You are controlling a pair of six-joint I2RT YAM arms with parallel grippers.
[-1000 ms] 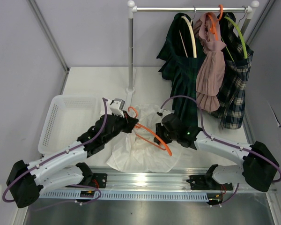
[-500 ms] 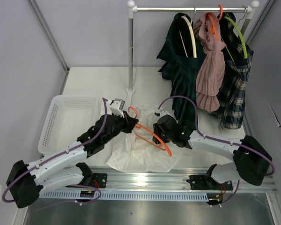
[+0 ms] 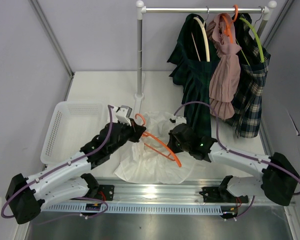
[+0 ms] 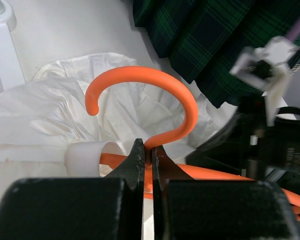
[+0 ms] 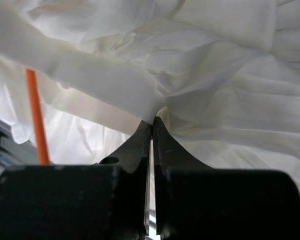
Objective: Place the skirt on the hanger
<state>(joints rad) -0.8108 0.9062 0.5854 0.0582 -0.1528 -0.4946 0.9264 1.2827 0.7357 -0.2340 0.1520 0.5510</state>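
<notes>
Clamps the left tool [image 4: 147,150] tight on the neck of the hanger [image 4: 157,92] just below its hook, and pinches the right tool [image 5: 151,125] closed on a fold of the skirt [image 5: 230,100], crumpled under the hanger at the near edge of the bench [image 3: 100,85].

White skirt [image 3: 149,167] crumpled flat; orange hanger [image 4: 140,74] atop.

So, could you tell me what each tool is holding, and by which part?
The left tool clamps the orange plastic hanger at the neck below its hook; the right tool pinches a fold of the white fabric skirt.
</notes>
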